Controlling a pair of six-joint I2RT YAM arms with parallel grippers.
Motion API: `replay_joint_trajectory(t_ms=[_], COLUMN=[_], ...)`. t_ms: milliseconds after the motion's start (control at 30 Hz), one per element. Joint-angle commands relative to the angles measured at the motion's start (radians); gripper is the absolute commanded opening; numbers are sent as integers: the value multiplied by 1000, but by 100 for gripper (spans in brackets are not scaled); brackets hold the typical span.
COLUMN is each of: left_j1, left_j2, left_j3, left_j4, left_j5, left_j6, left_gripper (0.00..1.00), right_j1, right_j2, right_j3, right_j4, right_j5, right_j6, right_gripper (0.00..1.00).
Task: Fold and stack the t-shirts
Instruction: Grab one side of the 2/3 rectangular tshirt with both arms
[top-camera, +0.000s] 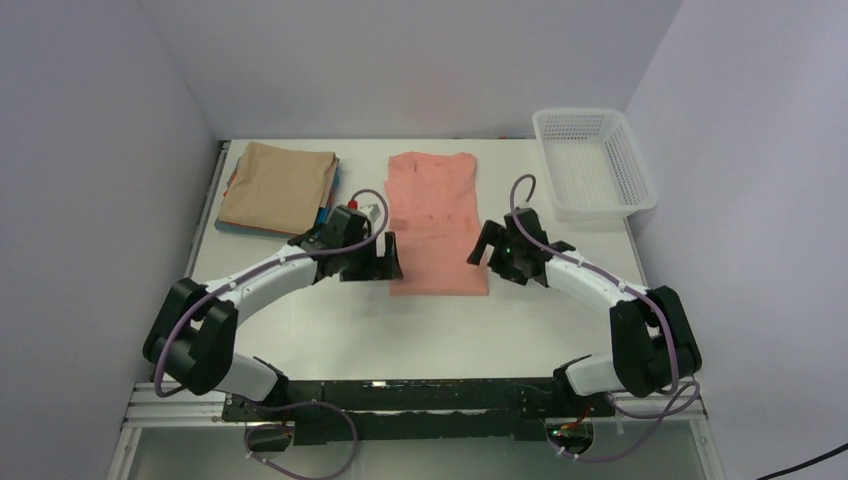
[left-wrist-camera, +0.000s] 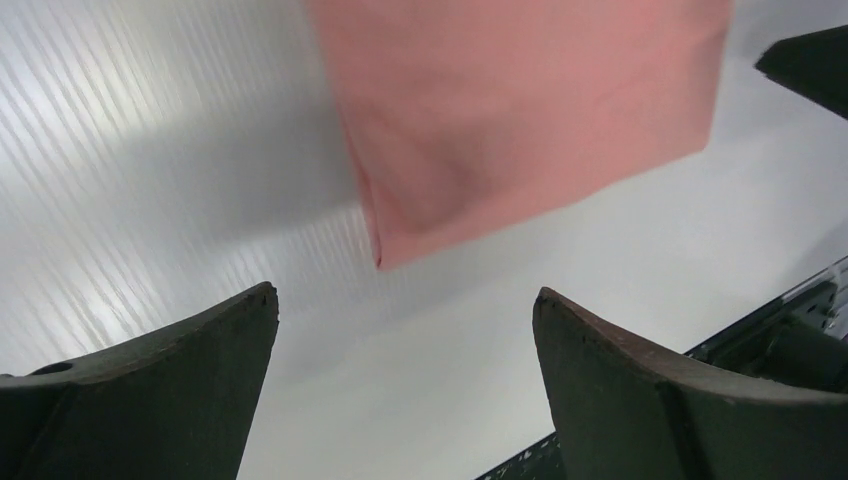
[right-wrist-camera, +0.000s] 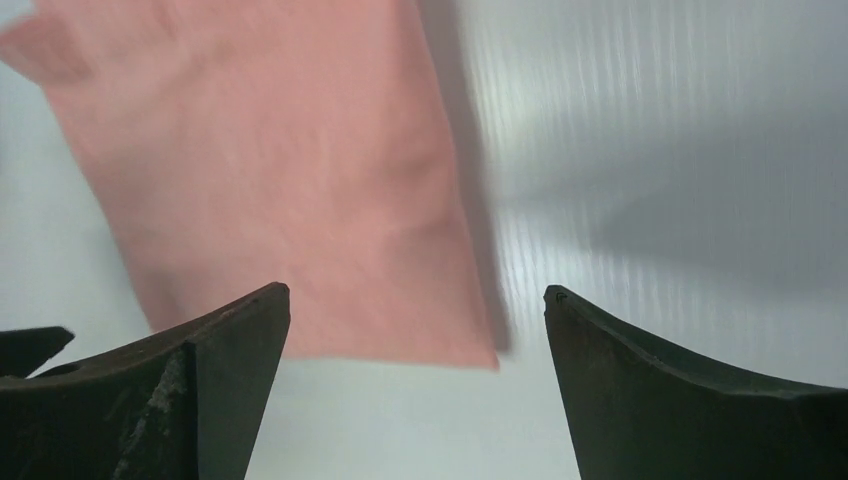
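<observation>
The left gripper (top-camera: 391, 258) and right gripper (top-camera: 484, 246) are seen spread wide, empty, flanking the salmon-pink t-shirt's (top-camera: 435, 215) near end.

L hand (top-camera: 391, 257) & R hand (top-camera: 484, 246) both wide open, facing inward.

1. Table (top-camera: 450, 335): white and flat. Both wrist views show faint stripes of light and shade on it.
2. Basket (top-camera: 605, 212): white plastic mesh, rectangular, upright with the open side up. It rests on the table at the far right corner.
3. Walls (top-camera: 400, 60): plain pale panels enclose the table on the left, far and right sides.
4. Cable (top-camera: 805, 466): black, below the table's near right corner.
</observation>
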Motion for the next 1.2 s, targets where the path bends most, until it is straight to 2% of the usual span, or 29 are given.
replay_joint_trajectory(t_ms=[0,167,200,267,433,567,700,800,1067,1100,1167], left_j1=[-49,-68,-68,-69,-69,-72,-76,-93,-126,-130,-135], left_j2=[-50,-11,27,63,138,177,216,227,231,229,222], left_j3=[-110,-151,-139,-125,-108,-101,-83,-79,-93,-96,-103], left_j4=[103,170,164,158,172,179,177,170,128,123,117], left_j5=[11,-16,-32,-33,-32,-43,-24,-17,-67,-73,-73], left_j6=[-77,-119,-121,-120,-127,-137,-135,-139,-142,-143,-142], left_gripper=[99,98,89,80,67,60,41,33,3,0,0], right_j1=[-2,-1,-3,-3,-2,-2,-1,1,18,21,29], right_j2=[-102,-125,-119,-113,-80,-46,-20,-17,-32,-30,-27], right_j3=[-124,-190,-194,-197,-210,-225,-235,-239,-270,-269,-270], right_j4=[28,66,69,70,85,113,122,120,102,98,85], right_j5=[-107,-133,-134,-119,-99,-127,-134,-149,-153,-151,-152], right_j6=[38,51,53,56,61,68,73,75,79,78,76], right_gripper=[100,98,94,91,79,67,61,54,43,40,30])
